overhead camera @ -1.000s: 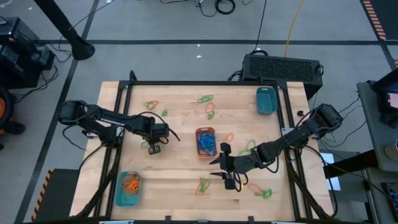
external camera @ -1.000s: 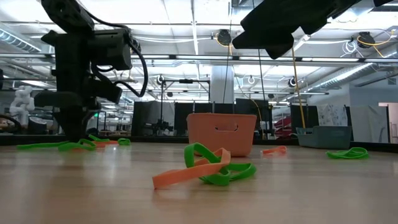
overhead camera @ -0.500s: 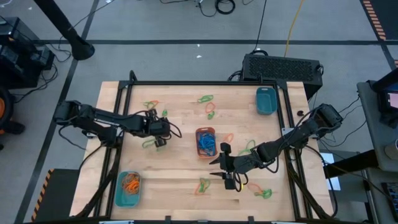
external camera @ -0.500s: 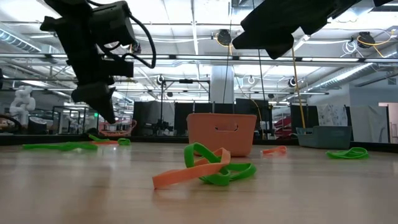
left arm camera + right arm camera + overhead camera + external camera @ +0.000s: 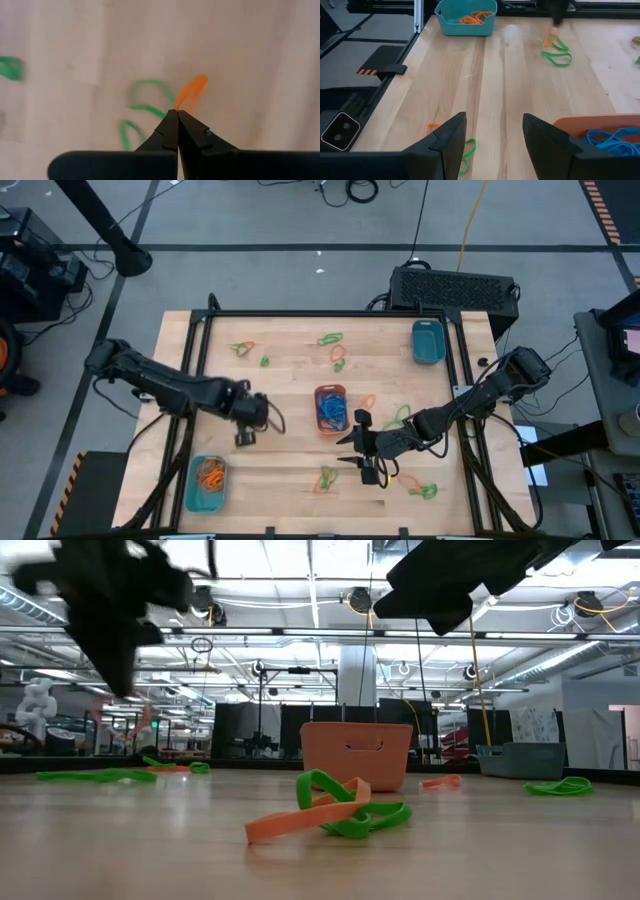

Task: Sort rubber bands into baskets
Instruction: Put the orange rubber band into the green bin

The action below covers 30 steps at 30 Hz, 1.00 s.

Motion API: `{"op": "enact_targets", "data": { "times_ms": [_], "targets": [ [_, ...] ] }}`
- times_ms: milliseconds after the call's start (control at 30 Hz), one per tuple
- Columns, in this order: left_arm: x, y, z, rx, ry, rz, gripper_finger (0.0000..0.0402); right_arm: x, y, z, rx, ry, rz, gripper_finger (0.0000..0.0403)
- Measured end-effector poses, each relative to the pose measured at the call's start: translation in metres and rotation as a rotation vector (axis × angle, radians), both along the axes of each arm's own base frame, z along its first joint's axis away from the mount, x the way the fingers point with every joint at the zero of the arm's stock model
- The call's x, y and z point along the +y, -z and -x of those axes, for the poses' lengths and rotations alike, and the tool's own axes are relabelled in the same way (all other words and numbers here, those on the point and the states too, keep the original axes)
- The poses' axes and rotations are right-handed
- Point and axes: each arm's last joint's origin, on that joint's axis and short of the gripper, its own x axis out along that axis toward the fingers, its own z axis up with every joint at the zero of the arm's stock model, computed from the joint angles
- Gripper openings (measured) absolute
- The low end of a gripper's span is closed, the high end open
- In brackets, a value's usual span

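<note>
My left gripper [image 5: 246, 438] hangs above the table's left half, shut on an orange rubber band [image 5: 190, 92]. Below it, green rubber bands [image 5: 145, 97] lie flat on the wood. A teal basket [image 5: 205, 483] with orange bands stands at the near left. The orange basket [image 5: 331, 408] with blue bands is mid-table, and another teal basket [image 5: 427, 341] is at the far right. My right gripper [image 5: 347, 450] waits open, just on the near side of the orange basket. My left gripper pinches the orange band's upper end [image 5: 181, 105] between its two fingertips, which point steeply down from above. The rest of the loop [image 5: 550, 37] hangs below the fingers, clear of the table. Whether one strand or both is caught, I cannot tell.
Loose bands lie scattered: green and orange ones at the far left [image 5: 243, 347] and far middle [image 5: 330, 338], a tangled orange and green pair near the front [image 5: 327, 477], green ones at the near right [image 5: 423, 490]. A black frame [image 5: 330, 314] borders the table.
My left gripper has risen and swung toward the table's near edge, nearer the teal basket with orange bands. The orange band has come up with it, clear of the wood; the green bands stay on the table.
</note>
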Motion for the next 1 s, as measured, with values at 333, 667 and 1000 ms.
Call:
{"op": "enact_targets", "data": {
  "times_ms": [333, 667, 1000],
  "targets": [
    [-0.088, -0.021, 0.043, 0.191, -0.088, 0.319, 0.0000, 0.005, 0.013, -0.004, 0.034, 0.019, -0.045, 0.0187],
    [-0.130, -0.009, 0.096, 0.277, -0.243, 0.306, 0.0000, 0.020, 0.050, -0.031, 0.046, -0.090, 0.022, 0.0187],
    [-0.136, 0.008, 0.104, 0.256, -0.238, 0.336, 0.0004, 0.044, 0.059, -0.076, 0.221, -0.170, 0.202, 0.0187]
  ]
}}
